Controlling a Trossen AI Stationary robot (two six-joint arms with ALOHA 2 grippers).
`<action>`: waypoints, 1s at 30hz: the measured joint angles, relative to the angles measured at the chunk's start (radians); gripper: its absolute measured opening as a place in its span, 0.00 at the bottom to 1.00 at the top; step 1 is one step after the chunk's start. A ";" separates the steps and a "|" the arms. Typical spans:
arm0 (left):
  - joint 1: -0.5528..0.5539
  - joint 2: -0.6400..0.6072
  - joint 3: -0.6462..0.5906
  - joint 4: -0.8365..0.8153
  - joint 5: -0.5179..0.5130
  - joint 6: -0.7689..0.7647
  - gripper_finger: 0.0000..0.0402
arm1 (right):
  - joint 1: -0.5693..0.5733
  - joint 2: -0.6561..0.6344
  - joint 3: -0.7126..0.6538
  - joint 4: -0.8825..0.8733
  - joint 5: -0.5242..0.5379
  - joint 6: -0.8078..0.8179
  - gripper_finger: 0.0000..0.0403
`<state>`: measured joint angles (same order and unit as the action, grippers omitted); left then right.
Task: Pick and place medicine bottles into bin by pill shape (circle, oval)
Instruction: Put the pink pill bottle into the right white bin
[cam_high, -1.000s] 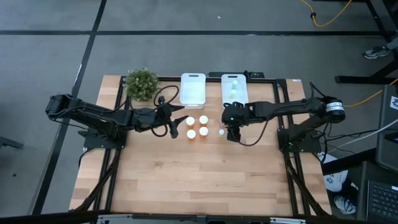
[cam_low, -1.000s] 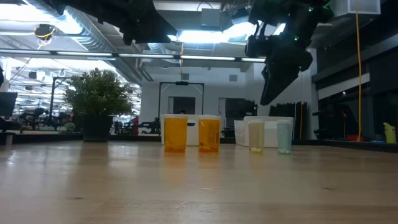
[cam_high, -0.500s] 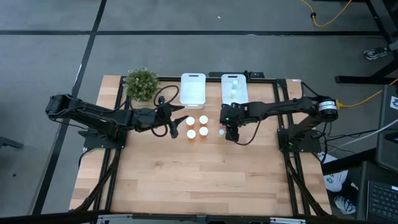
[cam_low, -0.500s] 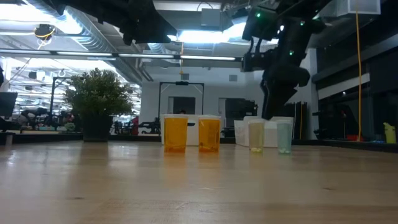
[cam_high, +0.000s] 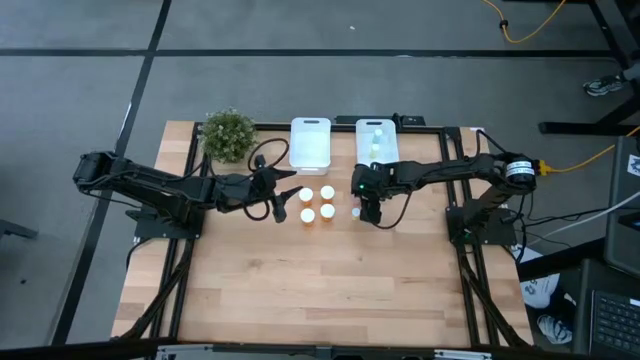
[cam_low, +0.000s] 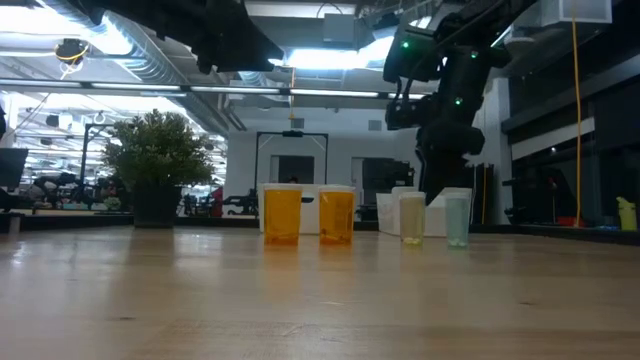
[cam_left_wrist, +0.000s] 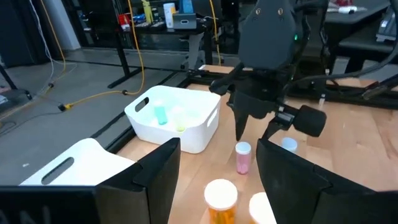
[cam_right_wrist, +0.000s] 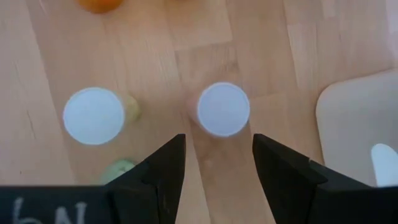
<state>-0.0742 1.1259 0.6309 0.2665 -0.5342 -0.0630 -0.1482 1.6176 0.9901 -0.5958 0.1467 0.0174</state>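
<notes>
Wooden table (cam_right_wrist: 155, 56), two white bins (cam_right_wrist: 223, 109)

Bright overhead lights w/ glare; wrist views' foregrounds blurred.

Both arms are matte black, built of slim jointed links with thick cylindrical motor housings. The right arm (cam_high: 440, 175) shows small green lights beside its wrist (one glows in the left wrist view too), and a black cable loops alongside the left arm (cam_high: 160, 190).
</notes>
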 joint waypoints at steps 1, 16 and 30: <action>0.000 0.000 0.000 0.000 -0.003 0.018 0.51 | 0.000 0.000 0.000 0.005 0.000 0.000 0.47; 0.004 0.000 -0.001 0.002 -0.077 0.046 0.51 | 0.000 0.000 0.000 0.093 -0.026 -0.004 0.47; 0.004 0.000 -0.001 0.003 -0.078 0.046 0.51 | -0.004 0.001 0.000 0.100 -0.028 -0.026 0.47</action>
<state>-0.0704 1.1259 0.6296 0.2691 -0.6121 -0.0166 -0.1523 1.6189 0.9901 -0.4958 0.1191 -0.0086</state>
